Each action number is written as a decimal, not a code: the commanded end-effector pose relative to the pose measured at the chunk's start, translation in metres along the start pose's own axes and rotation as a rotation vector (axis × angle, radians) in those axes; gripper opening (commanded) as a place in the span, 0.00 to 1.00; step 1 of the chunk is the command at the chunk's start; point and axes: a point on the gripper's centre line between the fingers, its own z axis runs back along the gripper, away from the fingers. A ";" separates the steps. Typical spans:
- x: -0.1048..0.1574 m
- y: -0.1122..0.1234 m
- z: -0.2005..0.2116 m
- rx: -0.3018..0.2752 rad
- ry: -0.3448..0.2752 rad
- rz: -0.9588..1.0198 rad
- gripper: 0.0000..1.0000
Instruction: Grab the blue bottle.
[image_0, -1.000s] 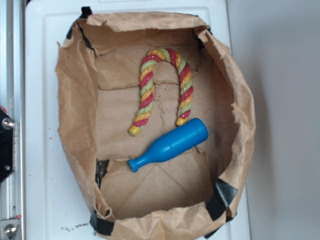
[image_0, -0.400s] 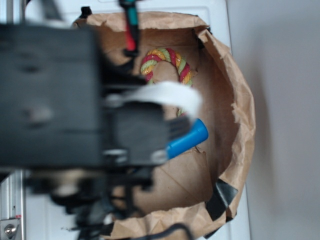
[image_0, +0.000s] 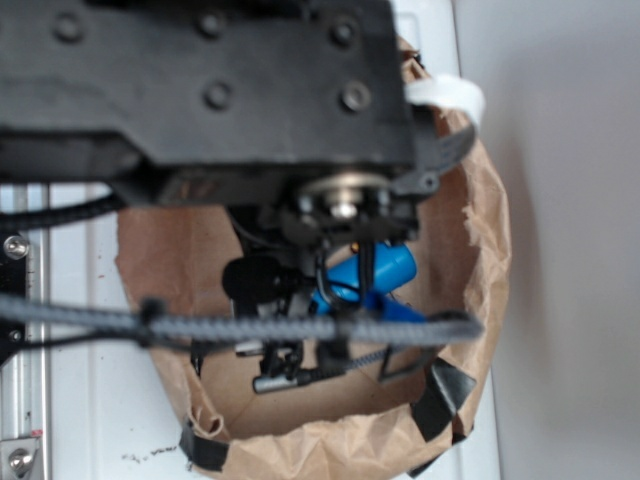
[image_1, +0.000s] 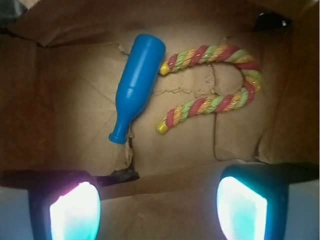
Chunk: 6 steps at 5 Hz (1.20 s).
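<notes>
The blue bottle (image_1: 135, 85) lies on its side on the brown paper floor, neck toward the lower left in the wrist view. In the exterior view only part of the blue bottle (image_0: 385, 268) shows beneath the arm. My gripper (image_1: 157, 200) hangs well above the paper and apart from the bottle. It is open, its two glowing fingers (image_1: 75, 212) wide apart with nothing between them. In the exterior view the gripper is lost among the black arm parts and cables.
A striped red-yellow-green rope arch (image_1: 220, 82) lies just right of the bottle, one end close to its base. Crumpled paper walls (image_0: 485, 230) ring the floor, taped at the corners (image_0: 445, 385). The black arm (image_0: 200, 90) blocks much of the exterior view.
The arm has swung in over the paper from the left and now covers the upper part of the exterior view. The bottle has not moved.
</notes>
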 end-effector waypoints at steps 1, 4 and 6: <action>0.002 0.001 0.012 0.000 -0.044 0.000 1.00; 0.035 0.014 -0.065 0.072 0.015 0.228 1.00; 0.042 0.008 -0.091 -0.104 -0.076 0.375 1.00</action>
